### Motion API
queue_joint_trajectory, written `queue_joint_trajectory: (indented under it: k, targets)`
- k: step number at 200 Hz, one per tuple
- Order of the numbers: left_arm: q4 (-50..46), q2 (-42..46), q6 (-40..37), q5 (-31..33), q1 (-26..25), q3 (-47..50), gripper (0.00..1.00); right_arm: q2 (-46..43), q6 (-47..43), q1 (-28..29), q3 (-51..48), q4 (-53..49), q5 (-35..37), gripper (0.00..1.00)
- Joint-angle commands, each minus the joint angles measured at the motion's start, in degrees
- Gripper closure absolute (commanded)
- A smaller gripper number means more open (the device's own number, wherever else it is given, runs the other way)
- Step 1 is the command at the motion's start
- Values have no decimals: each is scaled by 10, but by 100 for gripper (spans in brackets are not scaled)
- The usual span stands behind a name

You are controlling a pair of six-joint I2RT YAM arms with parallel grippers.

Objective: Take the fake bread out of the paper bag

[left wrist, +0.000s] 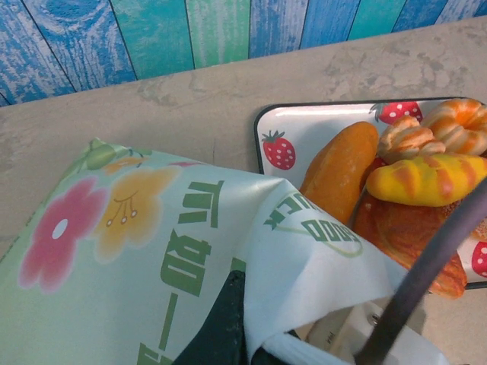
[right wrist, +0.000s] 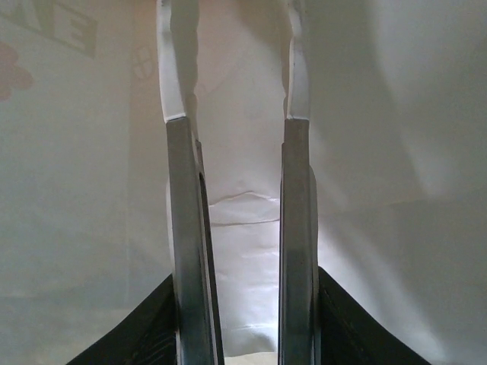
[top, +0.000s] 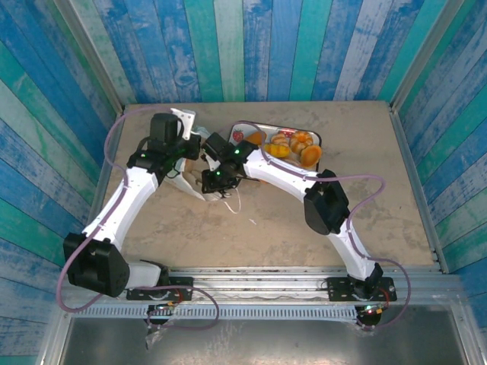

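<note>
Right jaws apart inside paper bag; left jaws shut, their camera showing fake bread on tray.

Glossy golden fake bread (several pieces) on the tray — printed paper bag just beside.

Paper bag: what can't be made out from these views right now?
- Fake bread count on the tray: in the left wrist view, the frame edge and a dark cable cut it off.
- Any left inside the paper bag: the right wrist view has white paper beyond the open right gripper; in the top view, that gripper blocks the mouth.
- Left gripper grip: in the left wrist view, bag paper folds over it.
</note>
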State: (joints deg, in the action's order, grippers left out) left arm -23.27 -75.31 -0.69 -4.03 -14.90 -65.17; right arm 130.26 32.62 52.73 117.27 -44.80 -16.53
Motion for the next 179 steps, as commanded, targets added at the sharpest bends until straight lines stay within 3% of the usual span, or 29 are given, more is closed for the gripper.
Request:
queue_joint_trajectory:
  k: [1, 89, 139, 179]
  targets:
    - [-5, 28, -7, -31, -15, 3, 100, 20, 24, 11, 14, 57, -3, 59]
    - [7, 0, 27, -44, -15, -45, 100, 20, -20, 28, 10, 49, -22, 59]
    - [-14, 38, -14, -69, -15, -16, 100, 19, 26, 13, -21, 104, -30, 58]
    - [-36, 55, -54, -37, -15, 6, 100, 1, 47, 9, -41, 153, -32, 57]
